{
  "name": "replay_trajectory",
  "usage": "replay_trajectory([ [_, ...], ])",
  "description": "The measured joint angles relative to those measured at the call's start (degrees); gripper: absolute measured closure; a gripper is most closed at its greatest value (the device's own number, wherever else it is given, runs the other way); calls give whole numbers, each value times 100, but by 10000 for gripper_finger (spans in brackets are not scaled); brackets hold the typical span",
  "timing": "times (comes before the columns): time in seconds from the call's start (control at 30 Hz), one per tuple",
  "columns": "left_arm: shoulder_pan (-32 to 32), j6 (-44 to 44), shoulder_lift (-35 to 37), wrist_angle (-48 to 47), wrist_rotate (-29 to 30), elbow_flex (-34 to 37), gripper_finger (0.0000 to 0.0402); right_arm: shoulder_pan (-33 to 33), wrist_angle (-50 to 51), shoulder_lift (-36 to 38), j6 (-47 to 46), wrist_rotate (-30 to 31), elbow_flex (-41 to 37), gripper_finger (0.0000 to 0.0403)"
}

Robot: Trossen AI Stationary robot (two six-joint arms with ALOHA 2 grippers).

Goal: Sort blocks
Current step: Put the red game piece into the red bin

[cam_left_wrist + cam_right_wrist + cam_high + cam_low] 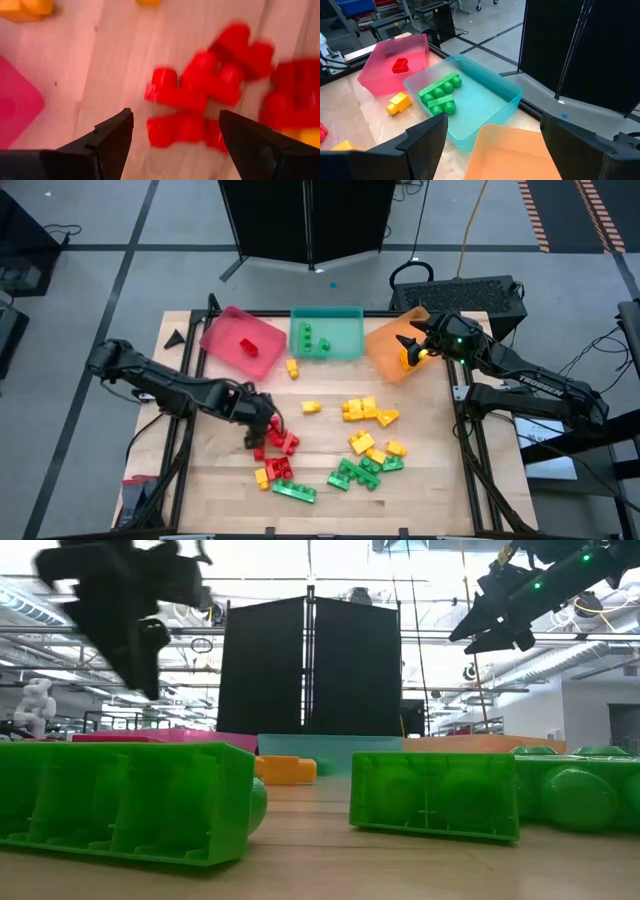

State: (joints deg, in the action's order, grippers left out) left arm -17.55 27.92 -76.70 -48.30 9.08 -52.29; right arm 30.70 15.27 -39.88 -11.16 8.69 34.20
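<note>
Red blocks [200,95] lie clustered on the wooden table [330,430], directly between and just ahead of the left gripper's [175,132] parted, empty fingers.
The right gripper [492,135] hangs over the orange tray [512,152], fingers wide and empty; green blocks [440,92] sit in the teal tray [495,97] beyond them.

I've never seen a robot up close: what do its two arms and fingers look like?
Both arms are dark, nearly black, built of jointed segments. The right arm bears white lettering along one segment and a small green light near its wrist. Each ends in two flat, dark, wedge-shaped fingers tapering towards the tip, as both wrist views show. The left arm shows no markings I can make out.
</note>
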Motion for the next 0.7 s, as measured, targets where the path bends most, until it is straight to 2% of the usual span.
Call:
replay_trajectory([
  [0.23,-444,-1304,157,-333,-297,155,108,0,-13,2,-17,0,0,88],
  [0.47,-454,-2597,140,-301,14,490,108,2,-53,0,-38,29,0,88],
  [0.7,-456,-3506,137,388,-156,957,107,1,-48,0,-188,35,0,88],
])
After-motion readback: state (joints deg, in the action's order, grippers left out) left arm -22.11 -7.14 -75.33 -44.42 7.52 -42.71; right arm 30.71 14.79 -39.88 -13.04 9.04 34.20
